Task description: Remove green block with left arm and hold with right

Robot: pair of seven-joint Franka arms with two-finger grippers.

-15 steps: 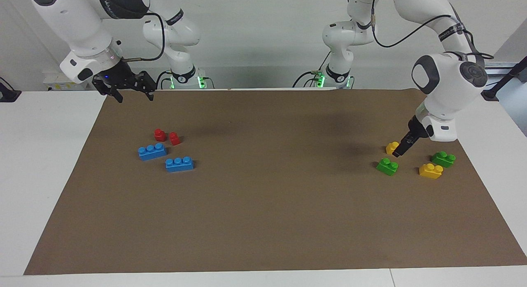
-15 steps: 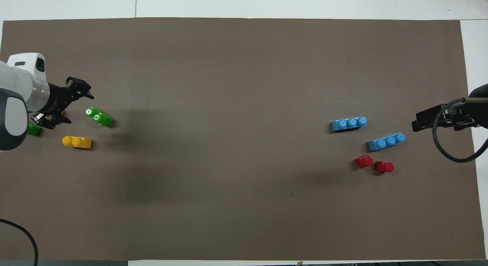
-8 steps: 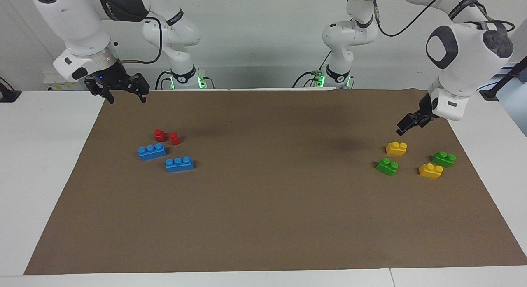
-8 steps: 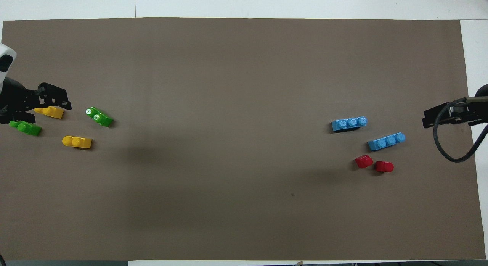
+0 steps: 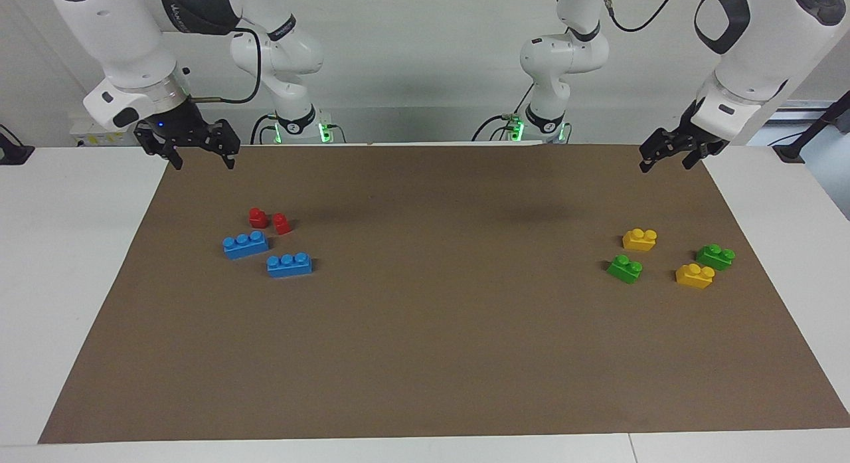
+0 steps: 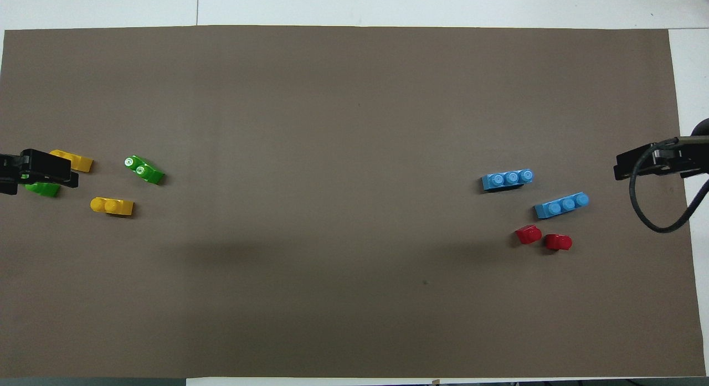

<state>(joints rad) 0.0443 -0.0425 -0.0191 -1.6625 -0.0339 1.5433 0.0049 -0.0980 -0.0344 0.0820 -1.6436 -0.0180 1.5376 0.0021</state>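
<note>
Two green blocks lie on the brown mat at the left arm's end: one green block (image 5: 625, 268) (image 6: 144, 170) toward the mat's middle, the other green block (image 5: 715, 256) (image 6: 44, 190) toward the mat's end. My left gripper (image 5: 666, 159) (image 6: 40, 169) hangs open and empty, high over the mat at the left arm's end, touching no brick. In the overhead view it covers part of the end green block. My right gripper (image 5: 204, 159) (image 6: 647, 164) waits open and empty above the mat's edge at the right arm's end.
Two yellow bricks (image 5: 639, 239) (image 5: 694, 276) lie among the green ones. At the right arm's end sit two blue three-stud bricks (image 5: 246, 244) (image 5: 289, 264) and two small red bricks (image 5: 257, 217) (image 5: 281, 223). The brown mat (image 5: 438, 330) covers the white table.
My left gripper has lifted from between the yellow and green bricks and drawn back toward the robots, empty. The right gripper shifted slightly. No brick has moved.
</note>
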